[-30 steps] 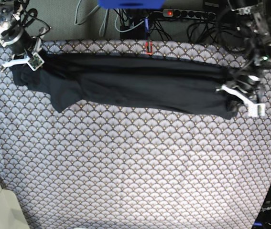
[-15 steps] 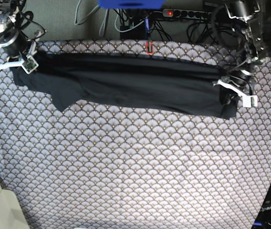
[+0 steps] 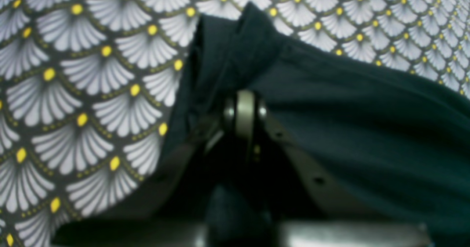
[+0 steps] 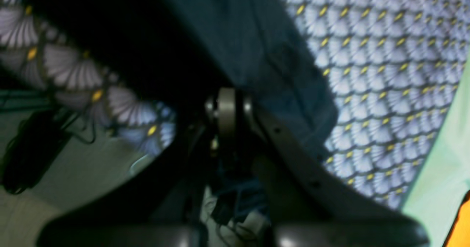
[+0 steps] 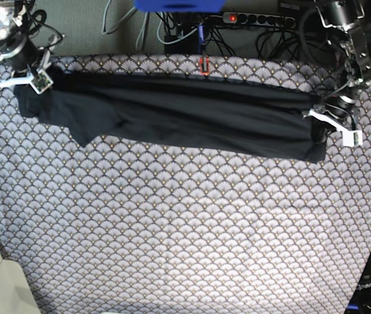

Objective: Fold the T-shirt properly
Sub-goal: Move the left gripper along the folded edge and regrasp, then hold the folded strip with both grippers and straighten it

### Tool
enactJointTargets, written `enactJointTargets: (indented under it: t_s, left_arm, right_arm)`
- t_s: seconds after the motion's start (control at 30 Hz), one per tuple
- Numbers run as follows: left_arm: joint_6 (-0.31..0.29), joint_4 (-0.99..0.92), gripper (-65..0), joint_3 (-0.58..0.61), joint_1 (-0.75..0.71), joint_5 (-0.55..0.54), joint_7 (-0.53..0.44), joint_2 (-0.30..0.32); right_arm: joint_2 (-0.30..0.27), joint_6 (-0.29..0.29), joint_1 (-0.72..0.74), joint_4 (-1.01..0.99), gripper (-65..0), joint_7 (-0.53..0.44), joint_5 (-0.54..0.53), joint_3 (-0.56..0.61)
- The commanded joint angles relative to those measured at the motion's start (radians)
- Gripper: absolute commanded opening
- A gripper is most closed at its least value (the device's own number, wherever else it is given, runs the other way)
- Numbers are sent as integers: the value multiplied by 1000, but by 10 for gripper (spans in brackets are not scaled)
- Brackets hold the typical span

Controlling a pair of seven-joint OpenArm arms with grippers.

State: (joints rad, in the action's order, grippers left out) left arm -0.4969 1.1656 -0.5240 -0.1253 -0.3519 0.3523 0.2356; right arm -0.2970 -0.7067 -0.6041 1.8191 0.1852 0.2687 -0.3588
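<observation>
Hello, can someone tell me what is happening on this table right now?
A two-arm robot is folding a dark T-shirt on a scallop-patterned tablecloth. The left gripper and right gripper are each shut on one end of it, holding it stretched in a long band near the far edge.

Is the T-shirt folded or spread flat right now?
Folded lengthwise: the T-shirt forms a long narrow band across the tablecloth, each end pinched by a shut claw, left claw and right claw.
</observation>
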Motion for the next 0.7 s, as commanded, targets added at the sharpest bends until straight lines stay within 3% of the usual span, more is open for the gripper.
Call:
enactJointTargets:
  t_s: [0.0, 0.5, 0.67]
  left_arm:
    - [71, -14, -650, -8, -18, 84, 86, 21]
    - [71, -14, -650, -8, -27, 84, 87, 35]
    - [71, -14, -650, -8, -30, 84, 90, 35]
  right_arm:
    - [-14, 9, -17, 12, -650, 4, 8, -12]
    - [-12, 9, -29, -71, -650, -72, 8, -16]
    - [6, 9, 39, -86, -650, -69, 8, -98]
